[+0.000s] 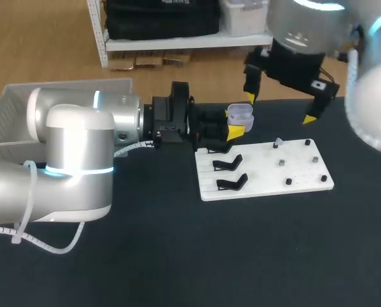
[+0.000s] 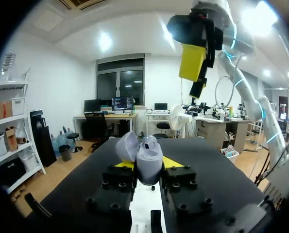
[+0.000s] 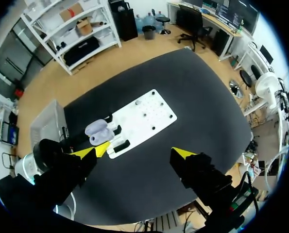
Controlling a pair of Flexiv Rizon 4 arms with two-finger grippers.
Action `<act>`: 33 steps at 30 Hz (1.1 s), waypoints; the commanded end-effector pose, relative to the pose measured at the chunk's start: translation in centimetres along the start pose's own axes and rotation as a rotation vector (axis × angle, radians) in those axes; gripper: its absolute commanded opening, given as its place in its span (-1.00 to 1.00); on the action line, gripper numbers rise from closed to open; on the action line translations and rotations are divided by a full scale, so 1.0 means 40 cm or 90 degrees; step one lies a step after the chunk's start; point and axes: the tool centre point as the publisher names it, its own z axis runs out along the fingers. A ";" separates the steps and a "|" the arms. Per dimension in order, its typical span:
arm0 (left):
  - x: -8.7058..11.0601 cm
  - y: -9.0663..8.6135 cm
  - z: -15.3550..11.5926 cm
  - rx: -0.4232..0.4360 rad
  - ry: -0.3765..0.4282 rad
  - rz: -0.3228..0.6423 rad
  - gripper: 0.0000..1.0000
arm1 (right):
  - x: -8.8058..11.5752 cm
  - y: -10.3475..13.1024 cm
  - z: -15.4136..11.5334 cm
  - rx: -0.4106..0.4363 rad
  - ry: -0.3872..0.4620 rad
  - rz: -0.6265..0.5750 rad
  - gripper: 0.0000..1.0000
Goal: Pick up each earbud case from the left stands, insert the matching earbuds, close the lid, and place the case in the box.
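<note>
**Left end effector** [image 1: 235, 123] [image 2: 148, 164]: clenched on the earbud case [image 1: 240, 115] [image 2: 149, 160] [image 3: 99, 130]. One yellow tip presses each side of the lavender body. The arm enters from the left, lying level across the dark worktop [image 1: 177, 256].

**Earbud case:** held at the left end of the white board [image 1: 267, 173] [image 3: 144, 116]. Its lid [image 2: 127, 145] is swung open and stands up beside the body.

**Right end effector** [image 1: 280, 107] [image 3: 138, 151]: released, with its fingers spread wide and grasping nothing. It hangs above the far side of the board, higher than the case. In the left wrist view it shows overhead [image 2: 193, 60].

**White board:** lies flat on the worktop. Three black stands [image 1: 228, 173] sit on its left part, and several small dark items [image 1: 302, 169] are scattered over its right part. These may be pegs or earbuds; they are too small to tell.

**Box** [image 1: 11, 105] [image 3: 49, 121]: a pale, open container at the far left of the worktop, behind the left arm and well apart from the board.
</note>
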 end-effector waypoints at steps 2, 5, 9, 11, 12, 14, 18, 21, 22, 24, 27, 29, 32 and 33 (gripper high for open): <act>0.001 -0.004 0.001 -0.004 -0.001 0.000 -1.00 | 0.006 -0.021 0.001 -0.129 -0.016 0.002 1.00; 0.001 -0.004 0.001 -0.004 -0.001 0.000 -1.00 | 0.006 -0.021 0.001 -0.129 -0.016 0.002 1.00; 0.001 -0.004 0.001 -0.004 -0.001 0.000 -1.00 | 0.006 -0.021 0.001 -0.129 -0.016 0.002 1.00; 0.001 -0.004 0.001 -0.004 -0.001 0.000 -1.00 | -0.001 -0.025 0.009 -0.144 -0.021 -0.012 1.00; 0.001 -0.004 0.001 -0.004 -0.001 0.000 -1.00 | -0.015 -0.034 0.025 -0.184 -0.007 -0.053 1.00; 0.001 -0.004 0.001 -0.004 -0.001 0.000 -1.00 | -0.041 -0.047 0.051 -0.208 -0.011 -0.096 1.00; 0.001 -0.004 0.001 -0.004 -0.001 0.000 -1.00 | -0.109 -0.066 0.127 -0.236 0.014 -0.159 1.00; 0.001 -0.004 0.001 -0.004 -0.001 0.000 -1.00 | -0.145 -0.069 0.176 -0.251 0.029 -0.169 1.00; 0.001 -0.004 0.001 -0.004 -0.001 0.000 -1.00 | -0.153 -0.070 0.192 -0.252 0.015 -0.177 1.00; 0.001 -0.004 0.001 -0.004 -0.001 0.000 -1.00 | -0.164 -0.074 0.230 -0.270 0.035 -0.197 1.00; 0.001 -0.004 0.001 -0.004 -0.001 0.000 -1.00 | -0.174 -0.079 0.294 -0.256 0.034 -0.232 1.00; 0.001 -0.004 0.001 -0.004 -0.001 0.000 -1.00 | -0.173 -0.080 0.333 -0.237 0.029 -0.264 1.00; 0.001 -0.004 0.001 -0.004 -0.001 0.000 -1.00 | -0.162 -0.080 0.386 -0.213 0.025 -0.300 1.00; 0.001 -0.004 0.001 -0.004 -0.001 0.000 -1.00 | -0.160 -0.080 0.399 -0.208 0.024 -0.305 1.00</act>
